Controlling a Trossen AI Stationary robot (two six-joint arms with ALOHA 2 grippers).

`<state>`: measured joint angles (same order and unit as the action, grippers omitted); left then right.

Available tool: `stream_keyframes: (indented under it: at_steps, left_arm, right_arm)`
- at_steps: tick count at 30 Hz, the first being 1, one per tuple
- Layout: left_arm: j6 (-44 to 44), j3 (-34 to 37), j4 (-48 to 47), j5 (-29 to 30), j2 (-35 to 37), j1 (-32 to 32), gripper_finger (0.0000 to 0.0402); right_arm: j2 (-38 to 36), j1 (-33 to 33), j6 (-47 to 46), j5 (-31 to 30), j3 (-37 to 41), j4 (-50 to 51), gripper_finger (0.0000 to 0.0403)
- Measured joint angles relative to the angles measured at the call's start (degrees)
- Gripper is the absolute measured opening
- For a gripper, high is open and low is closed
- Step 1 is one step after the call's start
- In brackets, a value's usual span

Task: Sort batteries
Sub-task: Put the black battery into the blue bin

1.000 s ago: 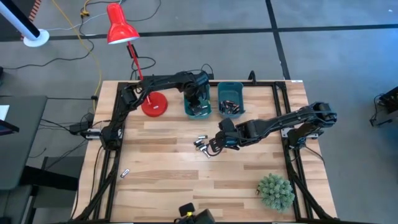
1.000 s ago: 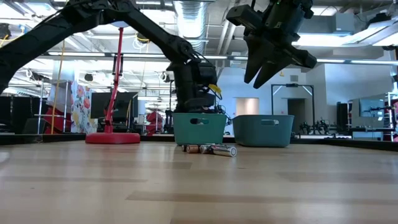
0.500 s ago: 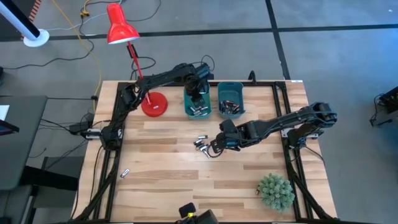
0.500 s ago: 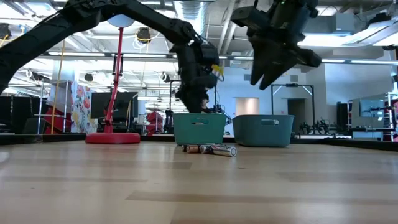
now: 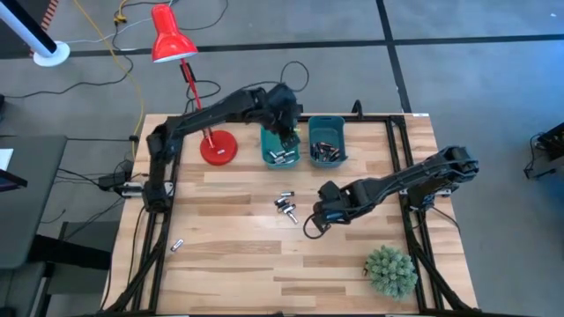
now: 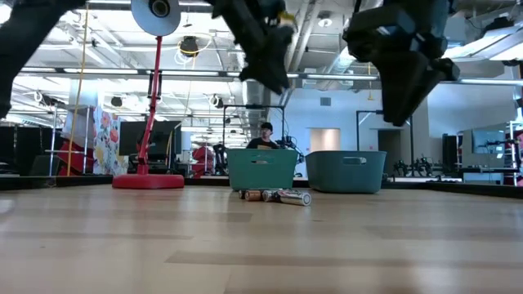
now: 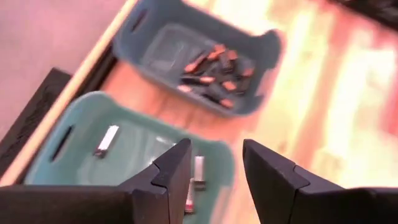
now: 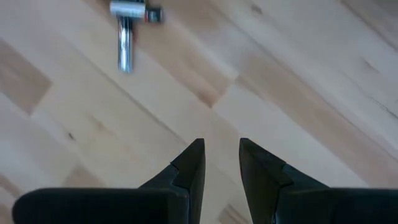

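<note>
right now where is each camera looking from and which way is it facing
High: above the table, straight down; both arms, left gripper over the left teal bin, right gripper near the loose batteries.
Low: table height, level across; both arms enter from above.
Left wrist: looks down past its open fingers at both bins.
Right wrist: looks down past empty fingers at wood and loose batteries.
Shared: high, low and right wrist all show the loose batteries.

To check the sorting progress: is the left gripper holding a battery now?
No, in the left wrist view the left gripper is open with nothing between its fingers, above the teal bin.
</note>
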<state>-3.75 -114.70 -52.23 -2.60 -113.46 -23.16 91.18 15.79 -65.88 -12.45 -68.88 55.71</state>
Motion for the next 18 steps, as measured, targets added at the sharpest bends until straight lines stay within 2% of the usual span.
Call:
stream_keyframes:
  at_steps: [4, 7, 11, 14, 18]
  left_arm:
    - [-3.47, 6.15, 3.88, 2.23, 4.72, 4.01, 0.0141]
    - [-6.71, 11.42, 5.06, 6.20, 8.71, 7.07, 0.0141]
    - [-12.83, 19.95, 6.44, 10.89, 15.33, 10.87, 0.0141]
    - [-17.62, 28.55, 10.26, 12.94, 21.50, 13.87, 0.0141]
    - [-25.50, 41.86, 17.77, 13.32, 29.94, 19.15, 0.0141]
  right_arm:
    - [0.00, 0.00, 4.61, 1.79, 0.00, 0.19, 0.0117]
    - [0.00, 0.47, 8.65, 1.79, 0.00, -0.07, 0.0117]
    - [0.00, 0.70, 9.45, 1.81, 0.00, -0.29, 0.0120]
    - [0.00, 0.20, 12.18, 1.79, 0.00, -0.88, 0.0137]
    - [0.00, -0.32, 15.91, 1.81, 0.00, -1.24, 0.0181]
